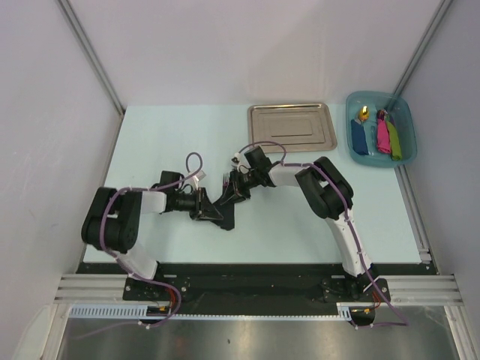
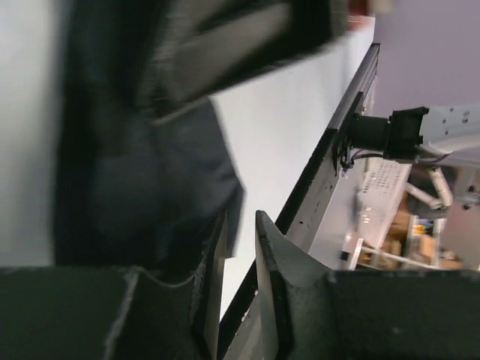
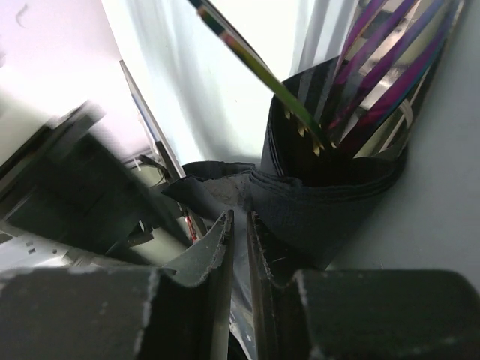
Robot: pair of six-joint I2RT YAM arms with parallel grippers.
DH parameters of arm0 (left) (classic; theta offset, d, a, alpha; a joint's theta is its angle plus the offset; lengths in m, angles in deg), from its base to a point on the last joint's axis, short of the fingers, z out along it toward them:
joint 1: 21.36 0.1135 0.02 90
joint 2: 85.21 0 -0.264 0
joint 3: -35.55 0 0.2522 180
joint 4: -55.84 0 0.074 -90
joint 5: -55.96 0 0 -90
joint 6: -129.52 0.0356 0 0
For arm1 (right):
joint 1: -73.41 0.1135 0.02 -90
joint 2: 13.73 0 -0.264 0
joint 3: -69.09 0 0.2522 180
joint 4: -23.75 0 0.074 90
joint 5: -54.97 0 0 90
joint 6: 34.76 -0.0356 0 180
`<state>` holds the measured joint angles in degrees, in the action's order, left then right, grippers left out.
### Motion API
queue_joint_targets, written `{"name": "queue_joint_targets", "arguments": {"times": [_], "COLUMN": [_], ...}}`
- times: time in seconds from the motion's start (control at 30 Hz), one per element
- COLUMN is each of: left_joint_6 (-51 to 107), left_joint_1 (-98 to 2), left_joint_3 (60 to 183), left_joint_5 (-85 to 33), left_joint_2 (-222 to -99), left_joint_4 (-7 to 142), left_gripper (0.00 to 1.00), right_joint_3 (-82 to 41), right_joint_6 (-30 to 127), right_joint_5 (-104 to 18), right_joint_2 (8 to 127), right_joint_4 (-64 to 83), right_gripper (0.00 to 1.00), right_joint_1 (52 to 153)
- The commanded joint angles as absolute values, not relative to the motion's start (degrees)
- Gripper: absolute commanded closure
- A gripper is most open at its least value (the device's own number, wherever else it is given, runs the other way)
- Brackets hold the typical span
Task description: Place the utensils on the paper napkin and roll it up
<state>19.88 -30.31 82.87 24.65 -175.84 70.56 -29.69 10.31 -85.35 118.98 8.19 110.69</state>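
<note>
The black paper napkin (image 1: 219,210) lies partly rolled in the middle of the table, between both grippers. The utensils sit inside the roll; silvery fork tines (image 1: 225,178) stick out of its far end. In the right wrist view their purplish fork tines rise out of the napkin (image 3: 322,202). My right gripper (image 1: 238,187) (image 3: 240,216) is pinched shut on a fold of the napkin. My left gripper (image 1: 204,204) (image 2: 240,217) stands at the roll's left side. Its jaws are narrowly open, with bare table showing between them and the napkin (image 2: 142,187) against the left finger.
A shiny steel tray (image 1: 291,120) lies at the back centre. To its right a teal bin (image 1: 349,124) holds blue, pink and green items. The table's near black edge (image 2: 330,150) and the right arm's base (image 2: 405,135) show in the left wrist view.
</note>
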Motion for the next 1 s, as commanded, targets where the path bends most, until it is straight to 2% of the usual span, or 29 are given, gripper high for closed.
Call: {"name": "queue_joint_targets", "arguments": {"times": [0.0, 0.17, 0.4, 0.67, 0.97], "left_joint_6": [18.8, 20.8, 21.1, 22.2, 22.3], "left_joint_1": [-27.5, -24.8, -24.8, -24.7, -24.7], "left_joint_3": [86.1, 87.7, 87.5, 88.0, 88.0], "left_joint_5": [24.6, 20.0, 18.3, 17.5, 17.5], "left_joint_2": [-185.0, -191.0, -190.9, -191.5, -190.7], "left_joint_4": [69.2, 74.7, 75.8, 77.1, 77.1], "left_gripper": [0.76, 0.79, 0.82, 0.85, 0.85], "right_joint_3": [-29.6, -30.0, -31.2, -22.6, -21.5], "right_joint_6": [13.0, 14.0, 14.8, 11.9, 12.6], "right_joint_5": [-78.3, -78.4, -79.0, -82.0, -81.8], "right_joint_2": [121.4, 119.6, 117.0, 109.0, 111.5], "right_joint_4": [3.9, 4.2, 3.4, 8.6, 8.3], "right_gripper": [0.82, 0.81, 0.78, 0.74, 0.75], "right_joint_1": [110.8, 110.8, 110.8, 113.0, 113.8]}}
